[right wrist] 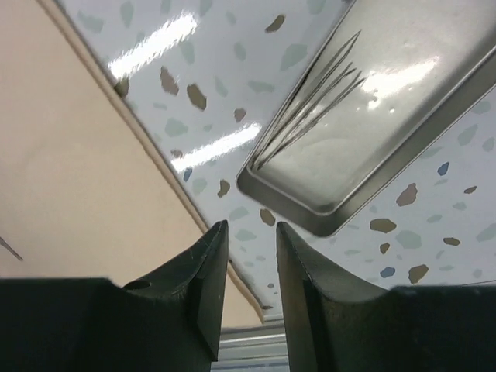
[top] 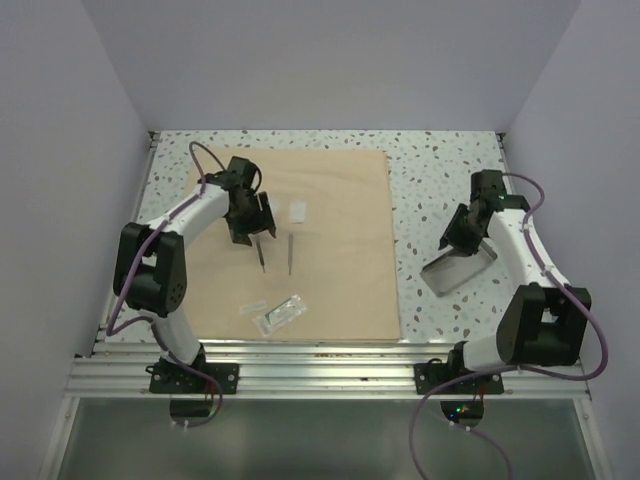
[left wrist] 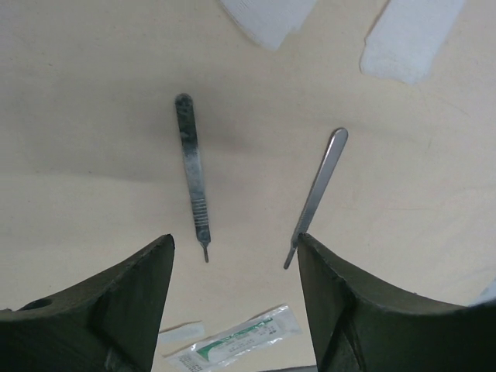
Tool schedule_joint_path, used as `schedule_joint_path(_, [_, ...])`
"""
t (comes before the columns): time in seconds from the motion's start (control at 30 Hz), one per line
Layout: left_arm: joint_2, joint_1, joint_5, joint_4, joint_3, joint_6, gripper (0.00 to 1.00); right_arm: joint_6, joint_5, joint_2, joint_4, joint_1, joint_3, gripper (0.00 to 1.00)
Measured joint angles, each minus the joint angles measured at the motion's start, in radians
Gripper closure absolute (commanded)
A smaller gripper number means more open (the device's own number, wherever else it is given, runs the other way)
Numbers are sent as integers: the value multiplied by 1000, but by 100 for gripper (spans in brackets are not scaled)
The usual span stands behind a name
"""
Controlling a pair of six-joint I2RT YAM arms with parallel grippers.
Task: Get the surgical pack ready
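Surgical pack [top: 340, 230] lay flat, centre-left of worktop [top: 440, 170]. L fingers [left wrist: 116, 310] spread wide, empty, above it, over dark handle [left wrist: 192, 174] and silver handle [left wrist: 318, 194], both lengthwise up-frame. R fingers [right wrist: 194, 302] slightly parted, prob. empty, off pack's right edge, by tray [right wrist: 372, 155].

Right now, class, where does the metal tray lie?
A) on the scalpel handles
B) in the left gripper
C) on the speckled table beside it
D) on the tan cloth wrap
C: the metal tray rests on the speckled table, apart from the tan cloth wrap.
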Motion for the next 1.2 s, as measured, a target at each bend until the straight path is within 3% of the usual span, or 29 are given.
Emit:
schedule_joint_path(0.2, [60,0,-85,-14,39,0,41,-64,-32,-81,-54,161,-6,63])
schedule_joint_path(0.43, [64,-23,-129,7,-7,-30,50,-97,-41,-160,-92,177,-67,62])
schedule_joint_path(0.87, [121,-48,-167,49,-48,-57,61,-117,-57,-162,-101,214,-72,62])
schedule_joint_path(1.2, [103,-46,-188,61,-74,-49,86,-117,-64,-145,-98,229,-72,59])
